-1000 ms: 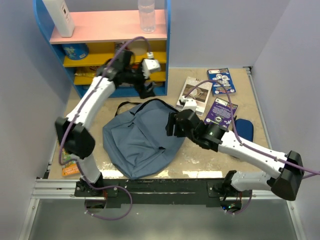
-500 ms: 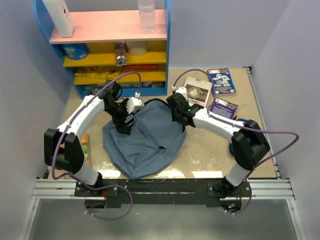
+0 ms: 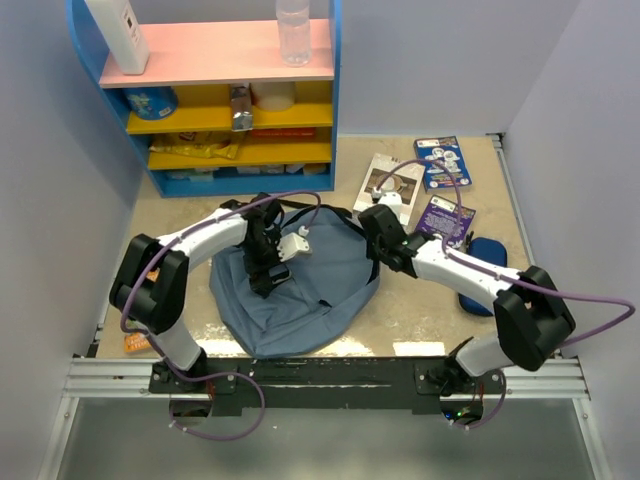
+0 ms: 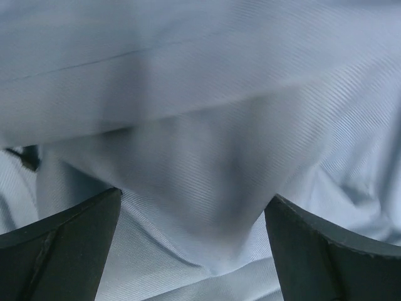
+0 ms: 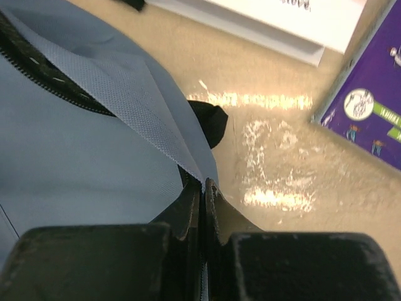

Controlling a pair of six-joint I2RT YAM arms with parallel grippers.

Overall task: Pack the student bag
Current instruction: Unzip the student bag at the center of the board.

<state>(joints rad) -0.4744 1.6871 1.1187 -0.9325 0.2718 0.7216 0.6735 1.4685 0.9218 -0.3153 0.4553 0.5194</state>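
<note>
While right jaws pinch its zipper edge, student bag (image 3: 305,300) lies slumped.

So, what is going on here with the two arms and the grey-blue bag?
Two robot arms are working on the student bag, which lies flat on the table. The right gripper is shut on the fabric edge beside the bag's zipper. The left gripper is wide open, with a fold of the bag's cloth between its fingers, not pinched. The booklets and the dark-blue pencil case lie on the table, outside the bag.
</note>
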